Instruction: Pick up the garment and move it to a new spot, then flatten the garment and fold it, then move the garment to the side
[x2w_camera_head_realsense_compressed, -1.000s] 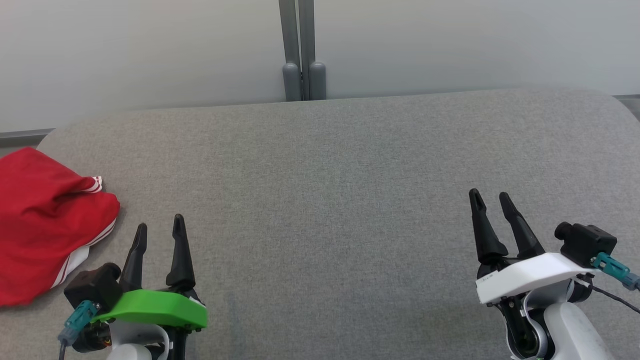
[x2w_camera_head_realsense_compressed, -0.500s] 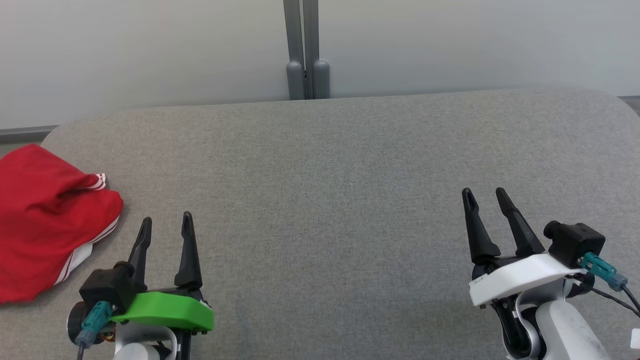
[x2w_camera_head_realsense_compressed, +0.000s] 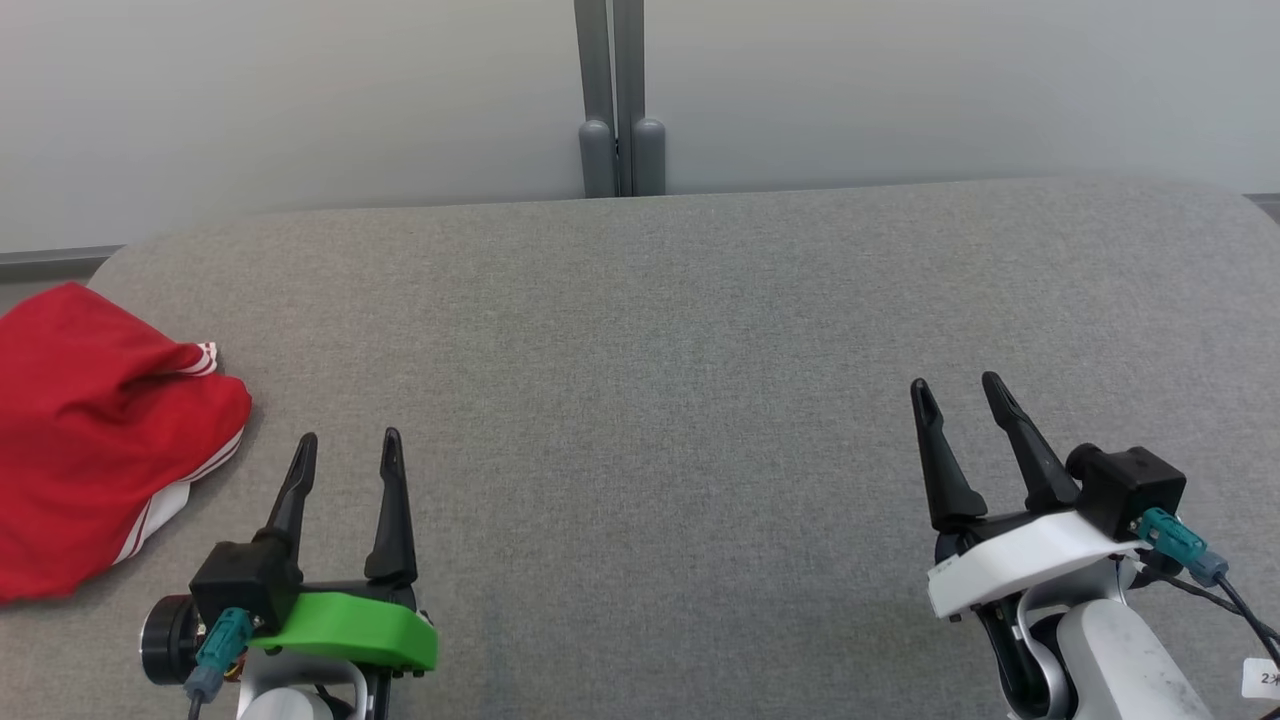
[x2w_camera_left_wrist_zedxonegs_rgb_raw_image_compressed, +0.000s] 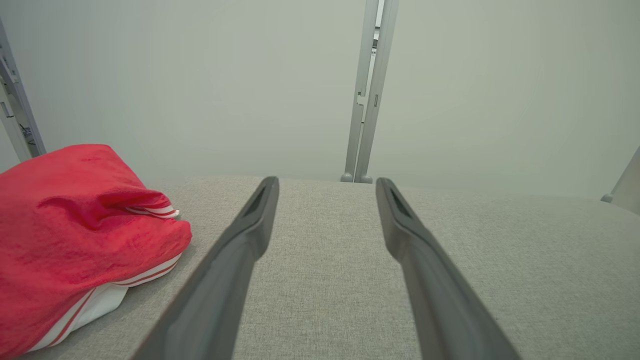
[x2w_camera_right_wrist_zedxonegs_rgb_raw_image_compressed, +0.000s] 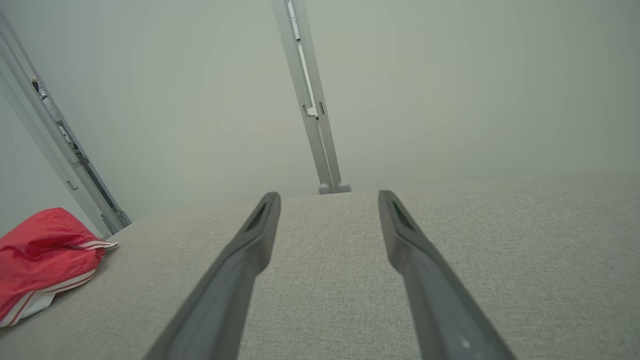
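**Both grippers open above the worktop; garment bunched to the left**

The left gripper (x2w_camera_head_realsense_compressed: 350, 436), on its green mount, and the right gripper (x2w_camera_head_realsense_compressed: 954, 380), on its white mount, point away from the robot over the grey fabric worktop (x2w_camera_head_realsense_compressed: 650, 330). The jaws of each stand apart, and nothing lies between them. How high the fingertips hang above the cloth cannot be judged from the head view. In both wrist views the fingers run out past the bottom edge, so their bases are cut off.

The red garment (x2w_camera_head_realsense_compressed: 90, 430) lies crumpled to the left of the left jaws, near them but not touching, and well apart from the right jaws. Its left part is cut off by the frame edge in the head view. In the left wrist view both the left and bottom edges cut it off. White trim with red stripes shows along its lower edge and at one fold on top. The bunching hides what kind of garment it is.

Ahead of both jaws, beyond the worktop's far edge, a paired grey post (x2w_camera_head_realsense_compressed: 620, 100) stands against a pale wall (x2w_camera_head_realsense_compressed: 300, 100), and its top is out of frame. A small white tag (x2w_camera_head_realsense_compressed: 1262, 678) beside the right arm is cut off at the picture's edge, and its print is too small to read.
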